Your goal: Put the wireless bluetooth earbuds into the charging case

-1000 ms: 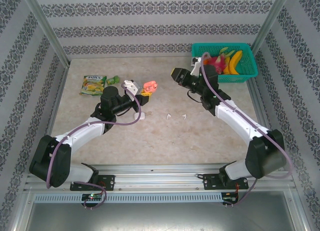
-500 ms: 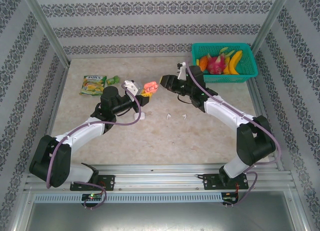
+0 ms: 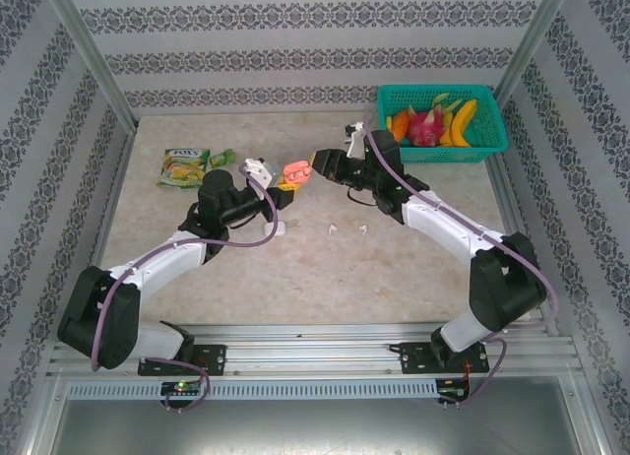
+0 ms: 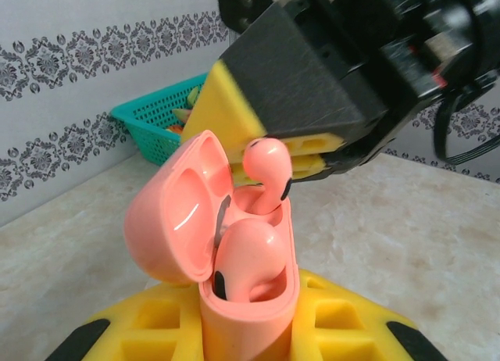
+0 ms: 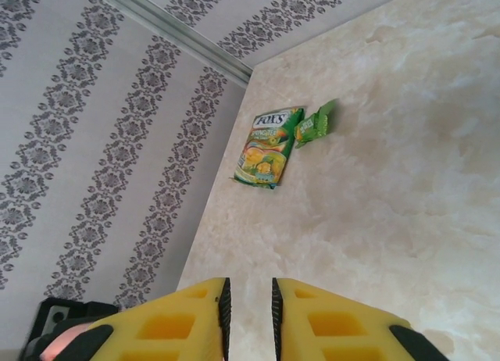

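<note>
My left pincer (image 4: pixel 250 339) grips the open pink case (image 4: pixel 244 297), and my almost-closed right pincer (image 5: pixel 248 300) sits by the pink earbud (image 4: pixel 267 169) poking halfway out, so I worry a crooked push could flick it away.

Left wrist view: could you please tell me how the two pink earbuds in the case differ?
The upper earbud stands proud, head above the rim; the lower earbud sits deep in its socket. The upper earbud's stem shows; the lower earbud's is hidden. Both are salmon-pink, inside the open pink case.
</note>
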Motion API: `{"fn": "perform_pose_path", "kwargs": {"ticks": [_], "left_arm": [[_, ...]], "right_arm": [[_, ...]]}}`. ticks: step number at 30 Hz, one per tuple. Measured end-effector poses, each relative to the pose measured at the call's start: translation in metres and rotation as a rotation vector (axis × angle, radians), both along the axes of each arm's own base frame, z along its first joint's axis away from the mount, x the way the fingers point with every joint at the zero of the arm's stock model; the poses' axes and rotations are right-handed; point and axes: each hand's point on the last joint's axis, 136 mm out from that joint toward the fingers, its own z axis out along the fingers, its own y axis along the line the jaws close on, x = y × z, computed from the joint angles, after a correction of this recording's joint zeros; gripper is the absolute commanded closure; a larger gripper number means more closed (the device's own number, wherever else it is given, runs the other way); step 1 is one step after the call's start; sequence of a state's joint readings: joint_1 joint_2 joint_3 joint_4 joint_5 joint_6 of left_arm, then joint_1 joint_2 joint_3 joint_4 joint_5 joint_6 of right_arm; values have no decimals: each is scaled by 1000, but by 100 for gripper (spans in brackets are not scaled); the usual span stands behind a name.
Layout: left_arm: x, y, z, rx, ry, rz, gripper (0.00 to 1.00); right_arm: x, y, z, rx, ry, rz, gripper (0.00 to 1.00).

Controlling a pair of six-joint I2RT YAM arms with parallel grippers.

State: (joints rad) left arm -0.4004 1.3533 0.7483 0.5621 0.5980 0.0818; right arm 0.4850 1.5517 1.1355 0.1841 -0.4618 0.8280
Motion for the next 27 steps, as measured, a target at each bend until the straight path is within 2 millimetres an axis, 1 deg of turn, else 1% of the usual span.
{"fn": "perform_pose_path", "kwargs": {"ticks": [5, 13, 19, 24, 27], "left_arm": [[0, 0, 0, 0, 0, 1, 100], [0, 1, -4, 7, 14, 5, 100], [1, 1, -2, 5, 7, 8, 100], [1, 1, -2, 4, 6, 8, 100], [1, 1, -2, 4, 7, 8, 100]], "right_arm": [[-15, 4, 13, 10, -22, 20, 77], [-31, 1, 10, 2, -19, 19, 77], [-52, 10, 1, -12, 8, 62, 77], [-60, 15, 7, -6, -2, 79, 75], [-61, 13, 11, -6, -10, 71, 73]]}}
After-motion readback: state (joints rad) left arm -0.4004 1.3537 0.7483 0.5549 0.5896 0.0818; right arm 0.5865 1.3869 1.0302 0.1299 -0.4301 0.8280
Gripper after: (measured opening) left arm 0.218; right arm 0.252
